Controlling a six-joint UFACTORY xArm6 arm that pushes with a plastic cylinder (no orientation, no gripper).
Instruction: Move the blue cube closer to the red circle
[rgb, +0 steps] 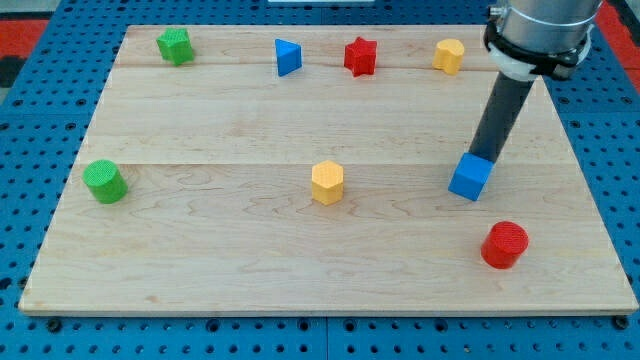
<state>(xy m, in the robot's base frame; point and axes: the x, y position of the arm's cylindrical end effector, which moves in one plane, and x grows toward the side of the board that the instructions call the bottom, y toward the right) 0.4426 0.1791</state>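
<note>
In the camera view, my tip (483, 157) rests against the top edge of the blue cube (470, 177), touching it; my tool is a plain rod with nothing that opens or closes; the cube sits toward the right of the table (200, 240), with the red circle (504, 245) near it, lower and slightly right; a yellow hexagon (327, 183) lies well apart to the left.
</note>
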